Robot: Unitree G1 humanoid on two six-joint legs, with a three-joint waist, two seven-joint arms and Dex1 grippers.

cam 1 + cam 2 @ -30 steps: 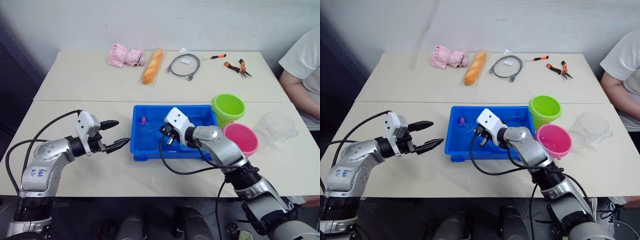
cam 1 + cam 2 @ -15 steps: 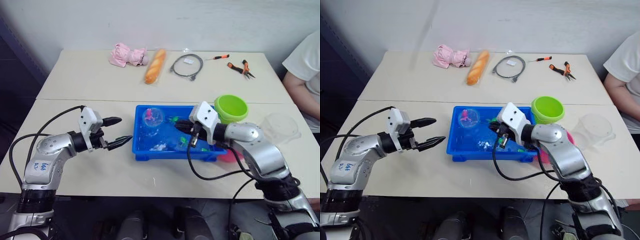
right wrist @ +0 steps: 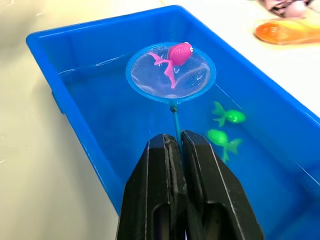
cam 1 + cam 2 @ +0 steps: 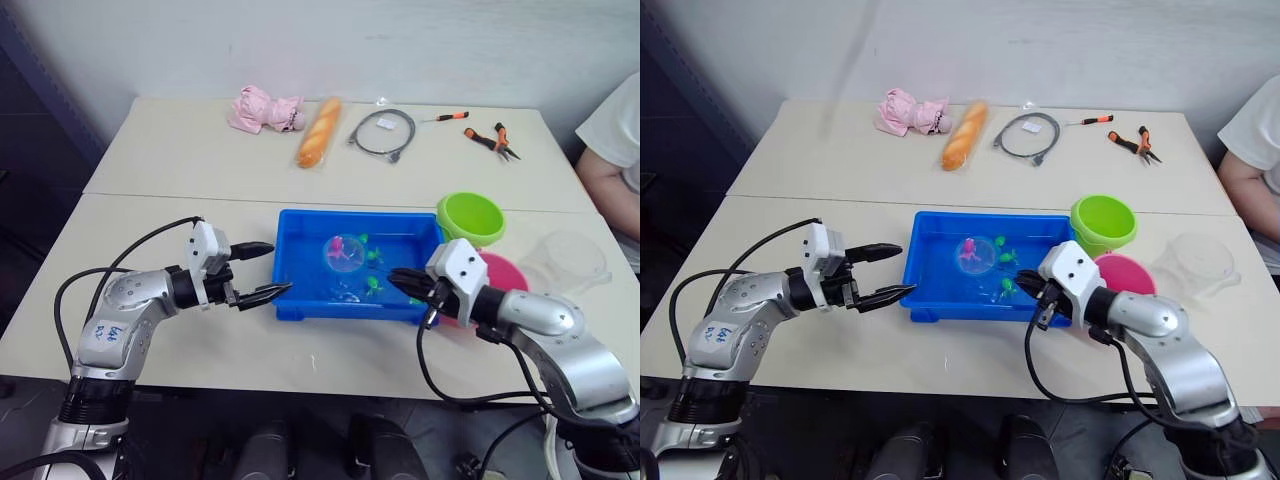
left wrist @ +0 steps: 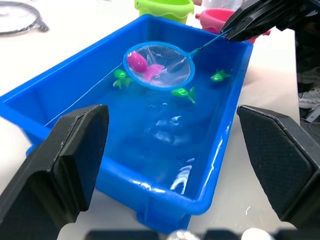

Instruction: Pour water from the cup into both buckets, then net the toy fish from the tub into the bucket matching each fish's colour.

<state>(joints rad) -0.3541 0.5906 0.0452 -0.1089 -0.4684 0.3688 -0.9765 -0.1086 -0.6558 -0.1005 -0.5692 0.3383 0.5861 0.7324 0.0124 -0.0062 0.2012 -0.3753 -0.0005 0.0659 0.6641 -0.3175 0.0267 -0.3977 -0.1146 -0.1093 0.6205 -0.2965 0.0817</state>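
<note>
Net (image 3: 171, 72) sitting over the water in the blue tub (image 4: 290, 300), hoop carrying one pink fish (image 3: 178, 52). Thin handle running back to the right pincer (image 3: 176, 145), clamped tight on its end near the tub's right side. Green fish (image 3: 230, 117) lying loose in the water just beside the hoop, with others nearby. Left pincer (image 4: 262, 270) hanging wide open and empty, just outside the tub's left wall. Pink bucket (image 4: 1123, 273) standing behind the right arm, touching or nearly touching the tub's right end, with the green bucket (image 4: 470, 218) just beyond it. Clear cup (image 4: 568, 262) resting on the bench (image 4: 180, 165) further right.

Judging the step: carrying the pink fish to the pink bucket. Doing it well likely meaning keeping the hoop level while lifting clear of the rim, swinging slowly right to avoid tipping the fish out, and turning the hoop over only once centred above the pink bucket, not the green one.
</note>
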